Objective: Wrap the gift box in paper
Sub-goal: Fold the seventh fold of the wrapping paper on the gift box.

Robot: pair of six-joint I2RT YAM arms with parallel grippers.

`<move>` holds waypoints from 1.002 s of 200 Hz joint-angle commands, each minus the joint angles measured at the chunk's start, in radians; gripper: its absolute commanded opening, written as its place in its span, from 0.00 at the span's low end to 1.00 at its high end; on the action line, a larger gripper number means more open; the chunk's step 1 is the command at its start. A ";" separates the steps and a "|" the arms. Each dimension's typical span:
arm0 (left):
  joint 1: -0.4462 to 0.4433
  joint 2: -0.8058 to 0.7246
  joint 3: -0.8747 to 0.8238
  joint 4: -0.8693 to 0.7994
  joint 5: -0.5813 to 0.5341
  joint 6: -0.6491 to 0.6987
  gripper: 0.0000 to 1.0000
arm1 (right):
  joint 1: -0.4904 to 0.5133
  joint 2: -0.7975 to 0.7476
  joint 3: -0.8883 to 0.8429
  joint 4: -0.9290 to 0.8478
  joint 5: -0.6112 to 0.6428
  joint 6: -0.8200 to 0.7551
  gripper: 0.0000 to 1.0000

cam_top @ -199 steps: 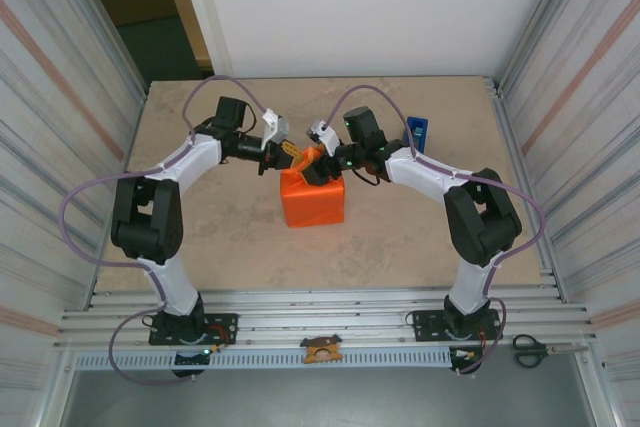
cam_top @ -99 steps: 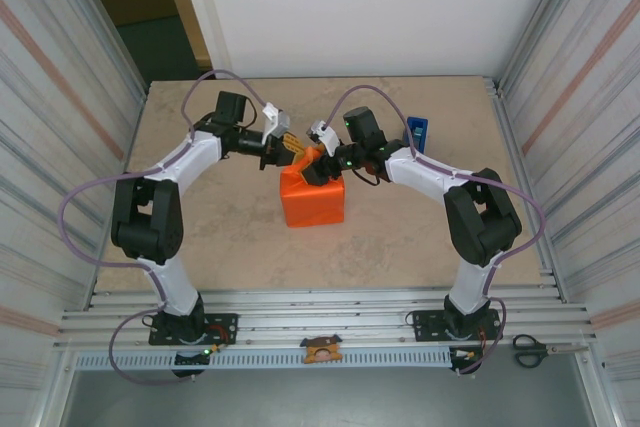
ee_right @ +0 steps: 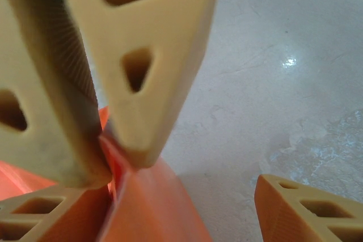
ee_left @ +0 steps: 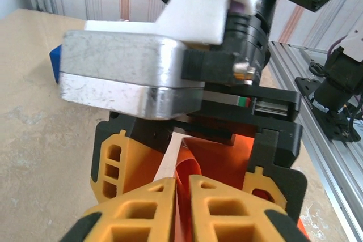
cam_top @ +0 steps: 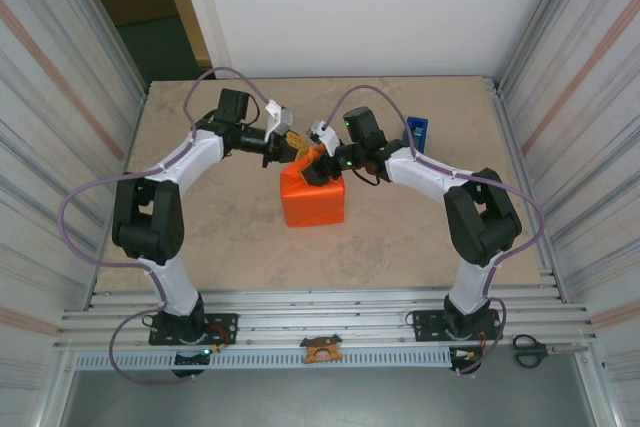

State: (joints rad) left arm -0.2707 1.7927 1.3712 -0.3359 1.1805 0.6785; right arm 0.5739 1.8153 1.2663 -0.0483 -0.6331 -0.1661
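Note:
The paper (cam_top: 312, 202) is a plain orange sheet folded into a block shape at the table's middle; the gift box is hidden inside it. My left gripper (cam_top: 291, 146) reaches in from the left at the bundle's far top corner. In the left wrist view it (ee_left: 182, 190) is nearly shut on a curled fold of paper (ee_left: 195, 171). My right gripper (cam_top: 319, 161) comes in from the right over the same corner. In the right wrist view it (ee_right: 164, 199) stands open, astride the paper ridge (ee_right: 150, 208), with bare table between the paper and its right finger.
A blue tape dispenser (cam_top: 418, 133) stands at the back right, just behind the right arm. A coiled black cable lies on the rail at the near right. Corrugated walls close in both sides; open tabletop (cam_top: 230, 227) lies left of and in front of the bundle.
My left gripper has risen slightly and opened a little. The right arm has held still.

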 commanded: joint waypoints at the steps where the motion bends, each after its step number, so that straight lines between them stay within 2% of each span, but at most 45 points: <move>1: -0.002 -0.088 -0.023 0.130 -0.036 -0.130 0.32 | 0.004 0.030 -0.006 -0.097 0.008 -0.031 0.69; 17: 0.010 -0.145 -0.075 0.246 -0.131 -0.324 0.36 | 0.004 0.026 -0.002 -0.093 0.009 -0.030 0.70; 38: 0.029 -0.220 -0.147 0.269 -0.281 -0.535 0.42 | 0.002 0.022 0.007 -0.091 0.007 -0.031 0.70; 69: 0.028 -0.319 -0.272 0.176 -0.424 -0.713 0.55 | 0.002 0.019 0.011 -0.091 0.004 -0.031 0.70; 114: 0.018 -0.450 -0.458 0.163 -0.546 -0.908 0.63 | 0.003 0.019 0.007 -0.091 0.001 -0.028 0.70; 144: -0.003 -0.406 -0.436 0.098 -0.528 -0.961 0.64 | 0.004 0.021 0.005 -0.089 0.003 -0.026 0.70; 155: -0.018 -0.389 -0.422 0.099 -0.498 -0.958 0.64 | 0.004 0.021 0.007 -0.089 0.004 -0.021 0.70; 164: -0.033 -0.376 -0.405 0.074 -0.516 -0.945 0.64 | 0.003 0.020 0.007 -0.084 0.000 -0.019 0.70; 200: -0.047 -0.351 -0.414 0.056 -0.547 -0.941 0.55 | 0.003 0.006 0.012 -0.078 -0.008 -0.013 0.70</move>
State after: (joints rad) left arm -0.3157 1.4311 0.9440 -0.2409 0.6468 -0.2489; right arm 0.5739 1.8153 1.2728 -0.0566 -0.6331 -0.1661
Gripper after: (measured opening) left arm 0.569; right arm 0.703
